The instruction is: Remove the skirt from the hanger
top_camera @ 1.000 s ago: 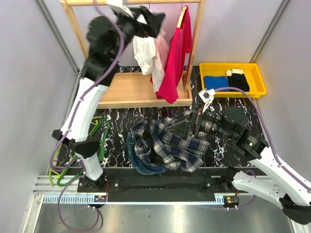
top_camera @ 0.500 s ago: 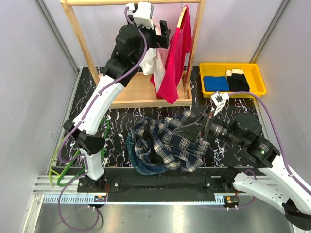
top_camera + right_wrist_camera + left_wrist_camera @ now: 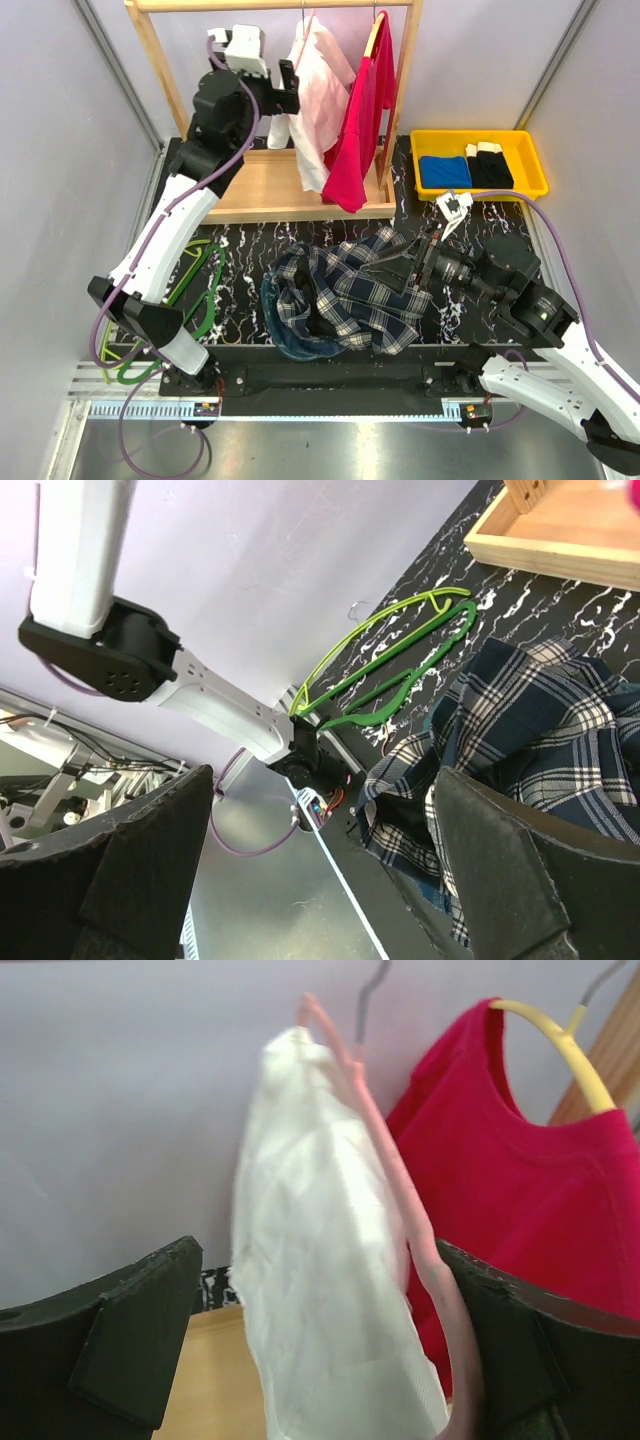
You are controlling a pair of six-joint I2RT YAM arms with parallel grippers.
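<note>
Left gripper, jaws wide and empty, hovers just beside the skirt on the hanger

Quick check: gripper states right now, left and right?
Left gripper: open, empty, facing the skirt on the hanger.
Right gripper: open, empty, over the plaid garment.

soft cloth skirt drapes a smooth plastic hanger.
</note>
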